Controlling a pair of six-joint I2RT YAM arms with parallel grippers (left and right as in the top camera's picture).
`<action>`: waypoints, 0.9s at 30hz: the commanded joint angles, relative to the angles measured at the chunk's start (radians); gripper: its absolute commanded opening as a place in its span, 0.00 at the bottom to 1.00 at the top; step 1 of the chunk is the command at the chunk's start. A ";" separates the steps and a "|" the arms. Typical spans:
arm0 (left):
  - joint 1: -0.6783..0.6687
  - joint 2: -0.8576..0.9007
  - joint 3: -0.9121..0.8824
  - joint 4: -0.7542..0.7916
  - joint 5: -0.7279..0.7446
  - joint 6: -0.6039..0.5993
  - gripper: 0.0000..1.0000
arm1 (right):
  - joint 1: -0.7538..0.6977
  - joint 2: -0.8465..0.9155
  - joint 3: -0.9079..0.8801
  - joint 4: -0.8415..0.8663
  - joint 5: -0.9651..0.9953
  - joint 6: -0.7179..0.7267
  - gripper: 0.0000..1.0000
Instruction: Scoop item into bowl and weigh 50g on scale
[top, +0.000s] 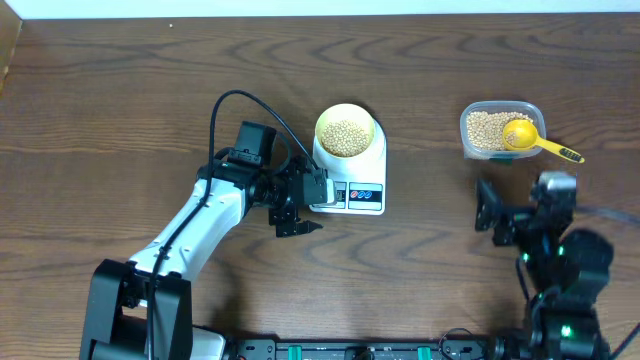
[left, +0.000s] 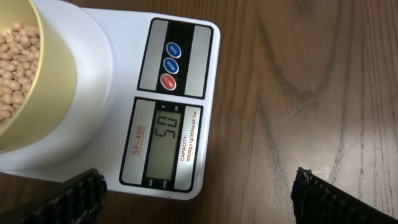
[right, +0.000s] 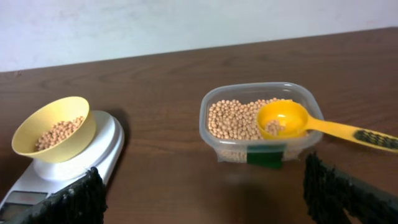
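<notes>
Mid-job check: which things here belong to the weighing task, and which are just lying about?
Job: beans, bowl, scale reading 50, clear tub, yellow scoop resting in it.
Lying about: nothing I can see besides the wooden table itself.

Soft, even light from above falls on my wooden table (top: 120, 100), leaving only faint shadows beside the scale (left: 118, 74) and in front of the clear tub (right: 249, 88). My left wrist view is sharp, and the scale's grey display (left: 163, 143) reads crisply. My right wrist view is softer and slightly hazy, with my dark fingertips (right: 68, 202) out of focus at its lower corners.
</notes>
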 joint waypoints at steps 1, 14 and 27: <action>-0.002 0.003 -0.012 0.000 0.012 -0.012 0.98 | -0.007 -0.108 -0.069 -0.009 0.001 0.002 0.99; -0.002 0.003 -0.012 0.000 0.012 -0.012 0.98 | -0.007 -0.383 -0.250 0.000 0.001 0.002 0.99; -0.002 0.003 -0.012 0.000 0.012 -0.012 0.98 | -0.021 -0.441 -0.284 0.127 0.001 0.002 0.99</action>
